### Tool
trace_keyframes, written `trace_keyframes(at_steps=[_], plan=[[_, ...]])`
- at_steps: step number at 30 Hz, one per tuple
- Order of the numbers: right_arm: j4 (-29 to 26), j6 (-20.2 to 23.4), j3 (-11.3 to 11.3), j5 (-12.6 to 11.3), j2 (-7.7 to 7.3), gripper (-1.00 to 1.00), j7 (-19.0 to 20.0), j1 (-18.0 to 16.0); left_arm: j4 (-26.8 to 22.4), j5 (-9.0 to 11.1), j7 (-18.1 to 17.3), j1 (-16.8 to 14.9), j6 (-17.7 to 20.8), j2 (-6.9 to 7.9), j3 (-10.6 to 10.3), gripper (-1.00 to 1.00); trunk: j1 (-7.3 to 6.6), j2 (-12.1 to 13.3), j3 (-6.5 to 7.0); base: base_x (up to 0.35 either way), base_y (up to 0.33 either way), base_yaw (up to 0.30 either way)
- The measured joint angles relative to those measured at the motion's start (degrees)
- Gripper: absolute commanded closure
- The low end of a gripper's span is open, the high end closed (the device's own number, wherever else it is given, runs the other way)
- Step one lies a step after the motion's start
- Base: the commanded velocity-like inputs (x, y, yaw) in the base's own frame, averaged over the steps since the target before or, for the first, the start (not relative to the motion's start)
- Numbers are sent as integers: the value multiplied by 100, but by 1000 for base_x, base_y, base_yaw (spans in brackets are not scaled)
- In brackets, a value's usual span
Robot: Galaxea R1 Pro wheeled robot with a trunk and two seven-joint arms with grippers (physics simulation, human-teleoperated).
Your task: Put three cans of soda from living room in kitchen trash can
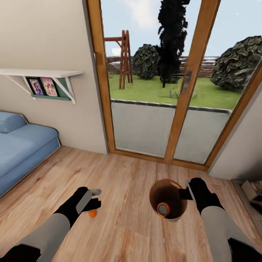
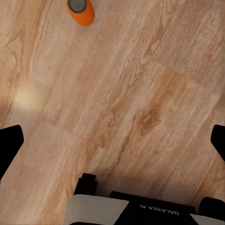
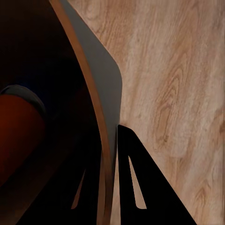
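I am in the living room, facing the wood-framed glass doors point(image 1: 163, 83) with the garden beyond; the blue sofa point(image 1: 22, 145) sits far left under a white wall shelf point(image 1: 40, 73) with photos. The wood floor point(image 1: 123, 182) runs pale and bare from the doors to my arms.

The step in hand, as I judge it, is collecting cans. The tash can point(image 1: 168, 198) hangs at near right, and the right gripper point(image 1: 189, 191) is clamped on its rim; the right wrist view shows one finger point(image 3: 140, 187) outside the wall and one inside. One orange can point(image 1: 163, 209) already lies inside it, on its side.

Near left, a second can point(image 1: 92, 213) stands on the floor just beside and under the left gripper point(image 1: 91, 198). In the left wrist view that can point(image 2: 80, 10) is apart from the fingertips point(image 2: 10, 145), which are spread wide and hold nothing.

Next I should bring the left claw onto this can, pinch it around the middle, and carry it across to the bin.
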Motion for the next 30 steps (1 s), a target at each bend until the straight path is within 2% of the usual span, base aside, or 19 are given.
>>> trace_keyframes(at_steps=[2, 6, 11, 14, 18, 23, 27, 30], plan=[[1, -1, 0, 15, 11, 100, -4, 0, 0, 0, 0, 0, 0, 1, -1, -100, 0, 0, 0, 333, 143, 196], [4, 11, -2, -119, 21, 100, -6, 0, 1, 0, -1, 0, -1, -1, 0, -100, 0, 0, -7, 324, 184, 220], [7, 6, -1, -58, 25, 100, -10, 0, 0, 0, -1, 0, 0, -1, -1, -100, 0, 0, -22, 318, 198, 189], [9, 18, -3, -195, 29, 100, -3, 0, 1, -1, -1, 0, -7, -2, -2, -100, 0, 0, -26, 335, 81, 58], [11, 1, 0, -14, 26, 100, 11, 0, 0, 0, 0, 0, -67, -1, -2, -100, 0, 0, -29, 343, 29, 21], [11, 11, -2, -124, 27, 100, 19, 0, 1, -1, 0, 0, -91, -2, -2, -100, 0, 0, -29, 346, 7, 5], [8, 3, -1, -34, 27, 100, 16, 0, 0, -1, 0, 0, -95, -1, -2, -100, 0, 0, -29, 347, 2, 1], [8, 8, -1, -82, 28, 100, 16, 0, 0, 0, -2, 0, -96, -2, -2, -100, 0, 0, -29, 341, 3, 0]])
